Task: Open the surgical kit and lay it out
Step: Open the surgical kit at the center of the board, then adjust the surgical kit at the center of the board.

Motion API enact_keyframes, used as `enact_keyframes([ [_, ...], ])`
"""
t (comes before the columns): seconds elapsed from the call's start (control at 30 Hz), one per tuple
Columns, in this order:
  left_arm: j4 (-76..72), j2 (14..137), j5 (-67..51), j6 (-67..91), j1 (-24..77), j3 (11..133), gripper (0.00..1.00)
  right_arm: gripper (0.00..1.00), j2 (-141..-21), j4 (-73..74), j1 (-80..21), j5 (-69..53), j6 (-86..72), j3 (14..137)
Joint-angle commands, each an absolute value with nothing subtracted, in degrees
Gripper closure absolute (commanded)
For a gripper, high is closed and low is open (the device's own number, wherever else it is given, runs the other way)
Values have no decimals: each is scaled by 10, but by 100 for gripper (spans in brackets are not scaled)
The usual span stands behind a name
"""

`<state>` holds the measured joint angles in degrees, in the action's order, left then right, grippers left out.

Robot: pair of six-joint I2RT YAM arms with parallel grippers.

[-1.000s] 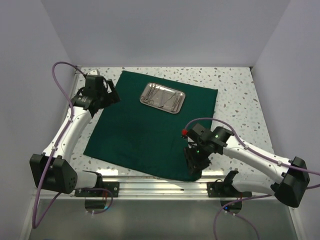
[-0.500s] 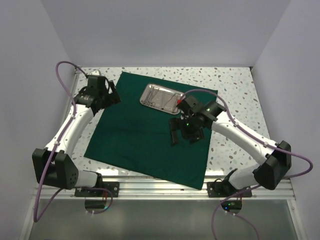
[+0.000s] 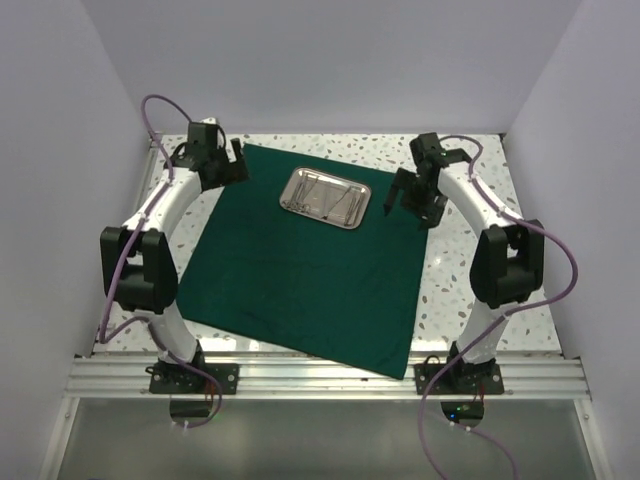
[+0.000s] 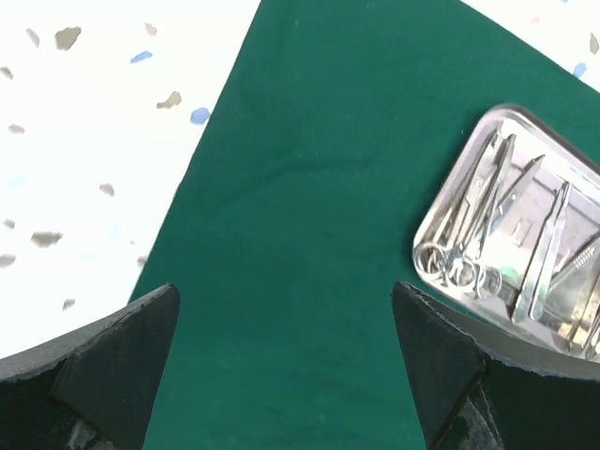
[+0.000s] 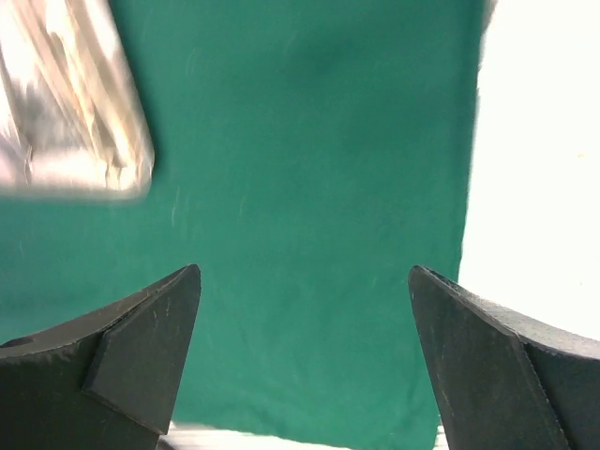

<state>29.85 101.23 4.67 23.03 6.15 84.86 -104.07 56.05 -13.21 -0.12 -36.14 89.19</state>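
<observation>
The dark green cloth [image 3: 300, 270] lies spread flat as a large sheet on the speckled table. A small shiny steel tray [image 3: 325, 196] sits on its far part and holds slim silver scissors and forceps [image 4: 487, 234]. My left gripper [image 3: 236, 163] hovers open over the cloth's far left corner; in the left wrist view [image 4: 286, 309] the tray [image 4: 572, 337] is to the right. My right gripper [image 3: 394, 198] hovers open just right of the tray, over the cloth [image 5: 309, 206]; the blurred tray [image 5: 66, 103] shows at upper left. Both grippers are empty.
The speckled white table [image 3: 470, 250] shows bare around the cloth on the left, right and far sides. White walls enclose the table on three sides. An aluminium rail [image 3: 320, 375] with the arm bases runs along the near edge.
My right arm has swung from the cloth's near right corner up to the far right, beside the tray. My left gripper has moved farther back and right, to the cloth's far left corner.
</observation>
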Motion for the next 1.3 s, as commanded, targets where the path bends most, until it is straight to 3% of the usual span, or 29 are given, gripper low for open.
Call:
enact_keyframes([
  [0.0,200,1040,-35,195,19,857,1,4,-1106,567,-103,42,-388,987],
  [0.17,148,1110,-74,171,-13,892,1,4,-1177,609,-83,105,-378,1087],
  [0.43,186,1269,-106,148,-28,997,3,4,-1210,607,-46,114,-365,1088],
  [0.7,215,1340,-127,159,-25,1063,5,5,-1239,563,-45,81,-359,1067],
  [0.8,222,1353,-134,159,-26,1068,9,5,-1256,555,-46,75,-362,1061],
  [1.07,243,1349,-155,149,-11,1040,34,9,-1282,522,-45,64,-381,1010],
  [1.17,243,1335,-160,153,-11,1020,49,25,-1278,492,-45,45,-396,983],
  [1.27,248,1325,-163,152,-11,1012,63,54,-1280,477,-45,40,-403,971],
])
